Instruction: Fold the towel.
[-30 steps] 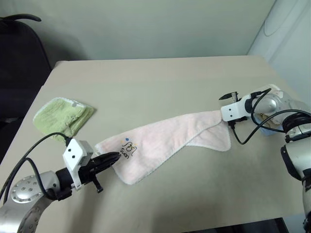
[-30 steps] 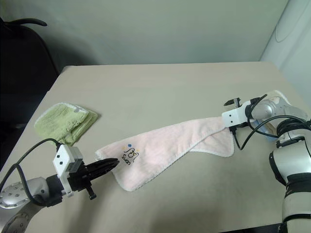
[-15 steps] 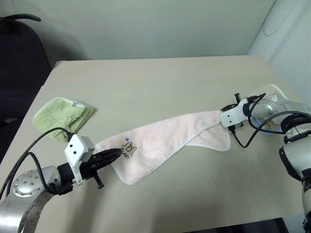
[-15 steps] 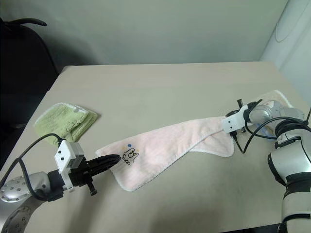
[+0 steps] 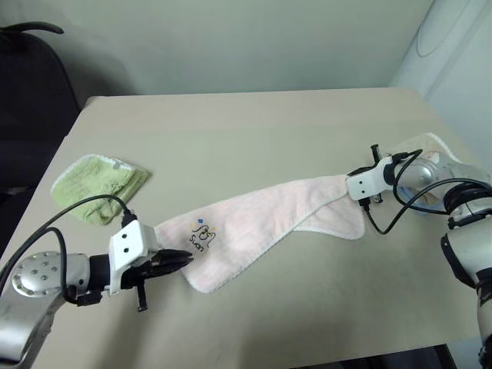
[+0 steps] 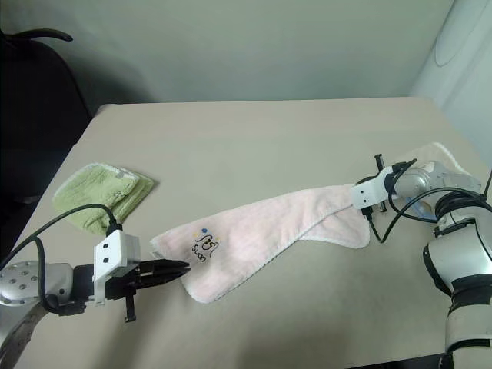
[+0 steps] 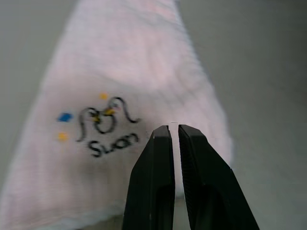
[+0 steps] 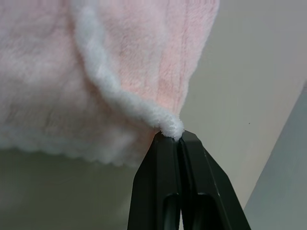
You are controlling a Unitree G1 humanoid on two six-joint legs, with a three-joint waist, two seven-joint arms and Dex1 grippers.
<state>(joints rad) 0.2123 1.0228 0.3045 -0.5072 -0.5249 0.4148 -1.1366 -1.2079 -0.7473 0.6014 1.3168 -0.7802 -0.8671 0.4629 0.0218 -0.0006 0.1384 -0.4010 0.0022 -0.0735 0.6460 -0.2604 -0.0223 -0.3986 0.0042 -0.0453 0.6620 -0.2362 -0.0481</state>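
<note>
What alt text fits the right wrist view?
The right claw, its two black fingers shut, pinches the white-edged corner of the pale pink towel. The towel spreads away from the fingertips over a beige table.

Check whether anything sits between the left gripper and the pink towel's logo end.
Nothing visible does. The left gripper is right at the towel edge near the logo; the green towel lies off to the side on the table.

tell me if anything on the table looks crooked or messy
The pink towel lies slantwise across the table, its right end doubled over unevenly. The green towel sits folded but skewed near the left edge.
</note>
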